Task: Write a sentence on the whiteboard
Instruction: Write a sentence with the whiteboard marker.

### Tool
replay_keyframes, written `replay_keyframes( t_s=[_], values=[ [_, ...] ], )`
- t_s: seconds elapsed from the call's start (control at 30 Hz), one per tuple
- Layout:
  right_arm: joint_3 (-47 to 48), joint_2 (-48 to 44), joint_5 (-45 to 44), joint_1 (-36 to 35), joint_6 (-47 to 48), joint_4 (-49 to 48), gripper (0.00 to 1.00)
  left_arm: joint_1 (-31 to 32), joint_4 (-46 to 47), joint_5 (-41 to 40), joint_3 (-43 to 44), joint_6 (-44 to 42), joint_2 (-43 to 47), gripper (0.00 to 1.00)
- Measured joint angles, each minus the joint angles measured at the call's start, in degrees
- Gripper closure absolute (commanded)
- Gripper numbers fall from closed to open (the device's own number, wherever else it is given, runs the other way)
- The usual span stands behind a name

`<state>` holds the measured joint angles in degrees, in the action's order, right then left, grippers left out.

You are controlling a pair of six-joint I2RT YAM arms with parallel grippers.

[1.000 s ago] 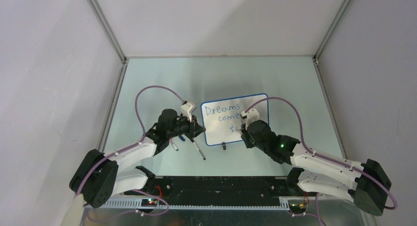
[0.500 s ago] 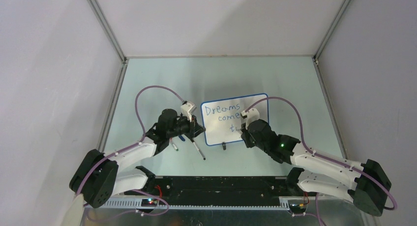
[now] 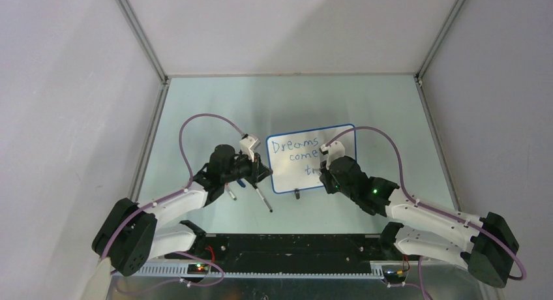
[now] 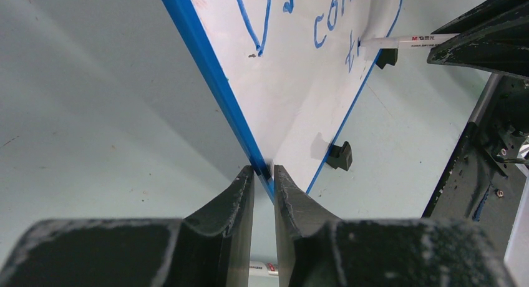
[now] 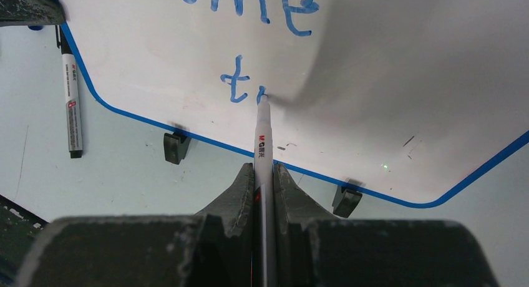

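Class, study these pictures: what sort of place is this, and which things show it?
Probably a robotics lab test cell: a left arm and a right arm are bolted at the near edge of a pale table, plain white panels wall it in, and a small whiteboard sits between them.

whiteboard (image 3: 287,173): glossy white, thin blue rim
sentence (image 3: 295,146): blue strokes
feet (image 5: 175,146): black
held marker (image 5: 262,137): white barrel with small red and black print, blue tip
loose marker (image 5: 70,106), left of the right tool: white barrel, black ends, red mark
left tool (image 4: 264,181): black, greyish scuffs
right tool (image 5: 264,171): black, greyish scuffs
table (image 3: 215,104): pale green
cables (image 3: 202,120): purple
arms (image 3: 430,214): white with black joints
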<state>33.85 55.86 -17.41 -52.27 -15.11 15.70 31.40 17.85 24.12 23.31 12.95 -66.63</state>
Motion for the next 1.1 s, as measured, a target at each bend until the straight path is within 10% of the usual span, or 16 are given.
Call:
replay_keyframes(
  t_s=[1.1],
  values=[
    [0.6,-1.5,0.8,2.2,0.1,0.6,1.0,0.0,0.0,0.0,0.0,0.0,0.0,0.77]
  ],
)
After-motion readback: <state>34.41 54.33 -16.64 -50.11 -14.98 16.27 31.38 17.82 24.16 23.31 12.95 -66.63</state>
